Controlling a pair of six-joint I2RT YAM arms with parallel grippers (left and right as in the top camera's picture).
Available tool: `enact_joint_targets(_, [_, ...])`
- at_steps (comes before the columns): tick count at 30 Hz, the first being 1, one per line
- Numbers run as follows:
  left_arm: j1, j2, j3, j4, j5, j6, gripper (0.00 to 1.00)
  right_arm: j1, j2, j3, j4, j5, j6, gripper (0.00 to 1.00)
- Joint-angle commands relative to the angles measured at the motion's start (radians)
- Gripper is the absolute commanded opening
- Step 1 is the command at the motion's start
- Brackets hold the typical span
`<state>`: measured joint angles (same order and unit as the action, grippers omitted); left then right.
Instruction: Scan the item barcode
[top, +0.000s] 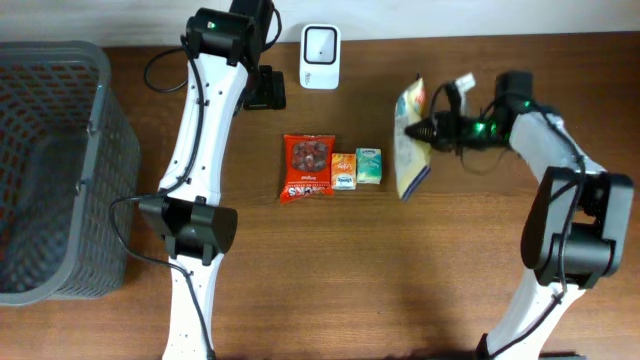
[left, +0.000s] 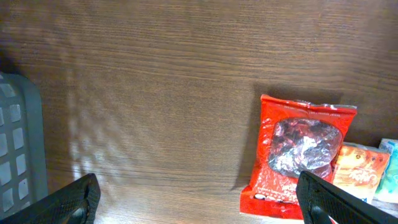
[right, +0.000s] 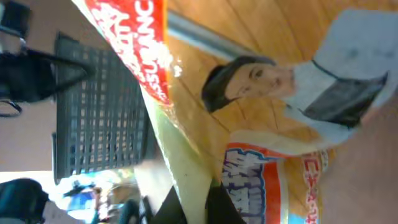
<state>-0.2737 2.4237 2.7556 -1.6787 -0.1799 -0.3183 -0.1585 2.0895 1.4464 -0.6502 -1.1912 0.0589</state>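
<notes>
The item in hand is a yellow snack bag (top: 411, 145) with red and blue print, lifted and tilted right of the table's middle. My right gripper (top: 428, 128) is shut on its upper edge. In the right wrist view the bag (right: 249, 93) fills the frame, and its edge is pinched between the dark fingers (right: 227, 208) at the bottom. No barcode shows on the visible faces. A white scanner (top: 320, 45) stands at the back centre. My left gripper (top: 267, 92) hovers left of the scanner, open and empty (left: 199, 208).
A red snack bag (top: 307, 167), a small orange pack (top: 343, 170) and a green pack (top: 368, 165) lie in a row mid-table. The red bag (left: 301, 155) sits by my left gripper's right finger. A grey mesh basket (top: 50, 170) fills the left side.
</notes>
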Motion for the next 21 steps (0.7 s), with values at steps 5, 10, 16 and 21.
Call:
enact_joint_targets(5, [0.002, 0.000, 0.007, 0.000, 0.003, -0.010, 0.99, -0.189, -0.002, -0.223, 0.103, 0.293, 0.209, 0.44])
enact_joint_targets(10, [0.002, 0.000, 0.007, 0.000, 0.003, -0.010, 0.99, -0.315, -0.055, -0.040, -0.278, 0.685, 0.094, 0.60])
enact_joint_targets(16, [0.002, 0.000, 0.007, 0.000, 0.003, -0.010, 0.99, -0.154, -0.083, 0.278, -0.621, 0.785, 0.000, 0.07])
enact_joint_targets(21, [0.002, 0.000, 0.007, 0.000, 0.003, -0.010, 0.99, 0.059, -0.056, 0.251, -0.563, 1.024, 0.010, 0.04])
